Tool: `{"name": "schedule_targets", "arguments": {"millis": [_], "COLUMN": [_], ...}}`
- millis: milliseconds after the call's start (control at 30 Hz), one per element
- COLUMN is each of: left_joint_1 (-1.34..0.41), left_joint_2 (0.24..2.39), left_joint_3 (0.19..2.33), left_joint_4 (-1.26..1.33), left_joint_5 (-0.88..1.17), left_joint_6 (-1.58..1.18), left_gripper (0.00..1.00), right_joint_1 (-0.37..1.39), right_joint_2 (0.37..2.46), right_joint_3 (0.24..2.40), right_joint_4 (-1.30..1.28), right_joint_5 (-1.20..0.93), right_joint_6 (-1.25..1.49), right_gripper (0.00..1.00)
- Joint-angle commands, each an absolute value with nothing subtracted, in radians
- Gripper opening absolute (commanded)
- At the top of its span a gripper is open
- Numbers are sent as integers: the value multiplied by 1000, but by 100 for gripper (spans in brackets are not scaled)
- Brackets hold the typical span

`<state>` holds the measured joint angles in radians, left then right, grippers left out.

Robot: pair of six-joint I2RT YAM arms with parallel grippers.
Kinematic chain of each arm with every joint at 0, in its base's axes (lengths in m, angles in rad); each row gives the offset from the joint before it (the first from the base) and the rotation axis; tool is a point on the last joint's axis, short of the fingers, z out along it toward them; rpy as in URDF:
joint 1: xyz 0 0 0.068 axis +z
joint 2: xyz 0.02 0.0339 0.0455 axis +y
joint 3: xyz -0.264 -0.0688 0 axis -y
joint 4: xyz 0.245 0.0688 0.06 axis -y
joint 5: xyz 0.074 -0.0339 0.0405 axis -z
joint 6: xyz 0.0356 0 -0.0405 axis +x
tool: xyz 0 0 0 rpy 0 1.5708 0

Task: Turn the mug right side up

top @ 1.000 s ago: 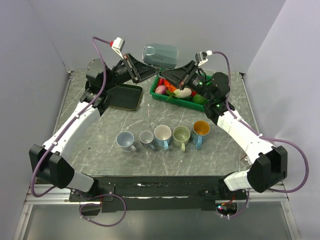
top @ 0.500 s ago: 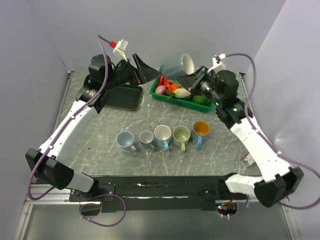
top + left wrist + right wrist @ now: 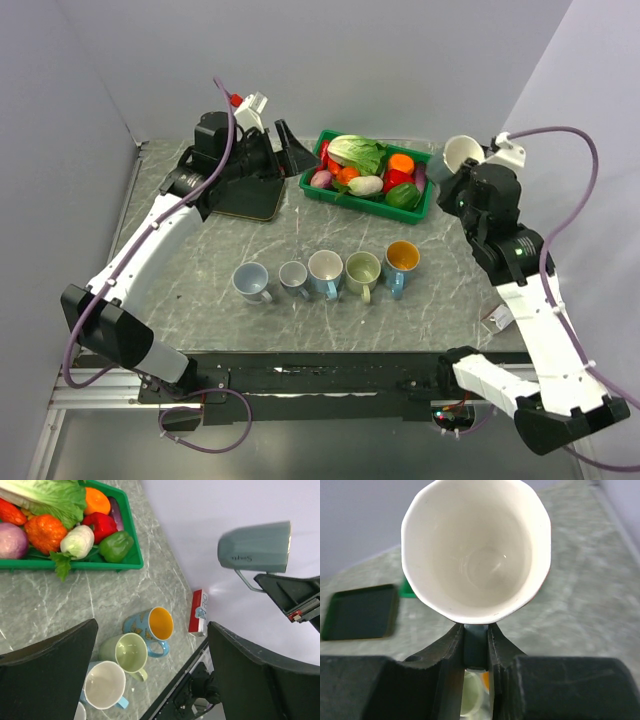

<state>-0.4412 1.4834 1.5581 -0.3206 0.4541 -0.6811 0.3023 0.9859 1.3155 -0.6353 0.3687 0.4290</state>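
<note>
Marbled grey table [image 3: 300, 225], lilac walls [image 3: 400, 60]; right hand [image 3: 476, 642] clamps mug [image 3: 476, 545] by handle (left hand [image 3: 152, 630] gapes empty).

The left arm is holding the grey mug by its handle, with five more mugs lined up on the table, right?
Not the left: the right arm holds the grey mug by its handle, as the right wrist view shows; five more mugs are lined up.

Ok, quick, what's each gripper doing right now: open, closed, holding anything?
Left gripper: open, holding nothing.
Right gripper: shut on the handle of the grey mug.
</note>
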Motion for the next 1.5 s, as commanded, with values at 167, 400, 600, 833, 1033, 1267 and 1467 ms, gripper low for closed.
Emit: {"name": "schedule_targets", "arguments": {"millis": [167, 400, 600, 833, 1033, 1267, 1467], "left_joint_1": [-440, -440, -440, -440, -439, -439, -439], "left_joint_2": [1477, 1467, 1450, 1439, 1434, 1439, 1448], "left_joint_3": [1608, 1595, 1575, 1566, 1555, 1552, 1551], "left_joint_4": [-324, -325, -325, -334, -334, -331, -330], "left_joint_5": [425, 420, 410, 391, 387, 385, 388], "left_joint_6": [-643, -643, -644, -634, -634, -635, -640], "left_gripper": [96, 96, 96, 96, 96, 96, 96], "right_joint_1": [249, 221, 210, 207, 209, 207, 207], "right_joint_2": [835, 772, 782, 793, 804, 848, 862], "right_joint_3": [1099, 845, 716, 603, 562, 537, 532], "right_joint_4": [-638, -556, -512, -394, -385, -380, -410], "right_joint_5": [472, 488, 462, 431, 445, 413, 411], "right_joint_6": [439, 499, 567, 592, 601, 607, 650], "right_gripper": [0, 0, 0, 0, 0, 0, 8]}}
